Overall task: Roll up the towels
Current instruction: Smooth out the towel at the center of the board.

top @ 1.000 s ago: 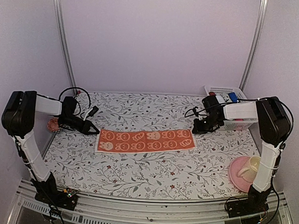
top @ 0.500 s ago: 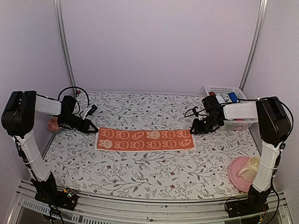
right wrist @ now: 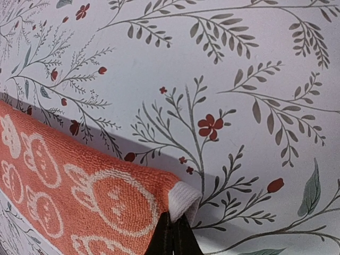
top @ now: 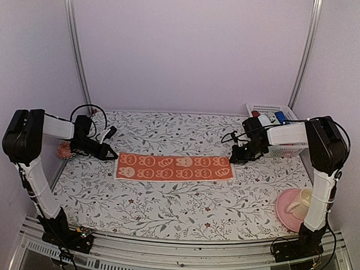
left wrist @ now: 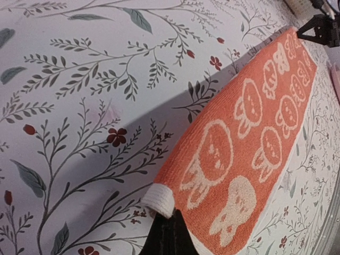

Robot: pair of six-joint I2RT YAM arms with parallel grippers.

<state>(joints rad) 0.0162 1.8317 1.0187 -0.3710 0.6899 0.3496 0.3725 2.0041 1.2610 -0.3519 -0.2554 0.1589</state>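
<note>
One of the towels, orange-red with white cartoon faces, lies spread in a long strip across the middle of the floral table. My left gripper is shut on its far left corner; the left wrist view shows the white hem pinched at the fingertips and the towel stretching away toward the right gripper. That gripper is shut on the far right corner. In the right wrist view the white hem folds over the closed tips, with the towel running off to the left.
A white basket holding small items stands at the back right, just behind the right arm. A pink plate with a tipped cream cup sits at the front right. A small pink object lies at the left edge.
The towel and both grippers have shifted slightly left and toward the back. Both grippers still hold their corners.
</note>
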